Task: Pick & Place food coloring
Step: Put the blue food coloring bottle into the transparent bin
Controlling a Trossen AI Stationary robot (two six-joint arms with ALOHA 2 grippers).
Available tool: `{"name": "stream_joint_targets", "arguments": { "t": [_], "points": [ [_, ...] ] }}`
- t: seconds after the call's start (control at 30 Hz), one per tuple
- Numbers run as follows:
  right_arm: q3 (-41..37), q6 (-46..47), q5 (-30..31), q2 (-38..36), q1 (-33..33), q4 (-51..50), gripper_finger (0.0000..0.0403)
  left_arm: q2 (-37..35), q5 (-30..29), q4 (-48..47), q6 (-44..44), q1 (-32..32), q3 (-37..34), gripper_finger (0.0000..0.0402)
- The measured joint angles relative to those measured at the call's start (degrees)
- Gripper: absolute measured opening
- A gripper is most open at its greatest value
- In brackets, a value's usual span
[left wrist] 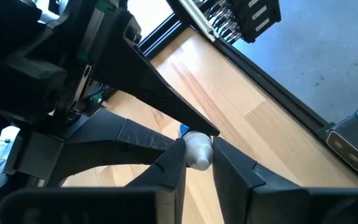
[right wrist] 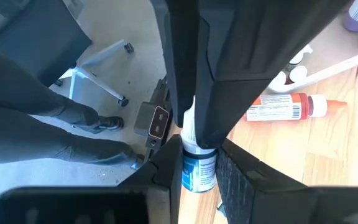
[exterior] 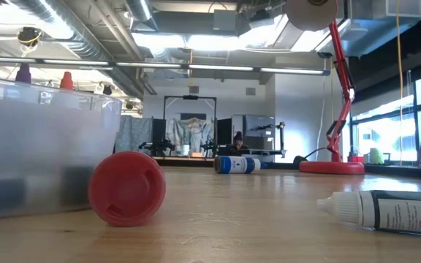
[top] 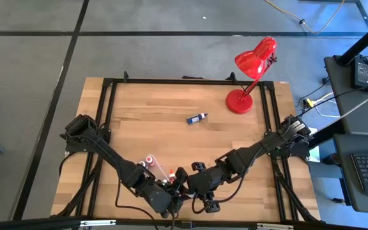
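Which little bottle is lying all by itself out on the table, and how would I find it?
Start at the red desk lamp at the far right corner of the wooden table. Look toward the middle of the table from its round base: the small blue bottle lies there on its side. It lies alone on bare wood, while the other bottles are crowded at the near edge by the arms.

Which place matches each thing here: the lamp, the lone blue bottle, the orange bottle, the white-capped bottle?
Things:
1. lamp
2. lone blue bottle
3. orange bottle
4. white-capped bottle

Places:
A. gripped by the right claw, left claw on its cap
B. lying beside the clear tray
C. far right corner of the table
D. lying mid-table, apart from both arms

Pairs: 1-C, 2-D, 3-B, 4-A
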Motion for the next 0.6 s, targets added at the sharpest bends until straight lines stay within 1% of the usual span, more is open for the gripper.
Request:
{"name": "stream_joint_targets", "arguments": {
  "t": [0.1, 0.2, 0.3, 0.43, 0.53, 0.6],
  "points": [
    [0.0, 0.04, -0.08, 0.0, 0.0, -0.11, 0.0086, 0.0, -0.08, 0.02, 0.05, 0.0, -0.01, 0.0048],
    [0.0, -0.13, -0.76, -0.01, -0.03, -1.14, 0.0094, 0.04, -0.44, 0.17, -0.15, 0.04, -0.01, 0.0048],
    [0.0, 1.13, -1.02, -0.02, -0.03, -1.72, 0.011, 0.04, -0.92, 0.21, -0.75, -0.08, -0.03, 0.0055],
    [0.0, 3.65, -1.2, 0.0, -0.03, -4.17, 0.0158, 0.04, -1.39, -0.78, -3.86, -0.49, -0.03, 0.0056],
    [0.0, 4.85, 1.72, 0.0, 0.01, -8.46, 0.0203, 0.04, -1.5, -3.04, -8.36, -1.23, -0.03, 0.0055],
    [-0.03, 5.24, 4.6, 0.0, 0.02, -11.2, 0.0228, 0.04, -1.19, -5.61, -13.69, -1.96, -0.03, 0.0055]
  ]
}}
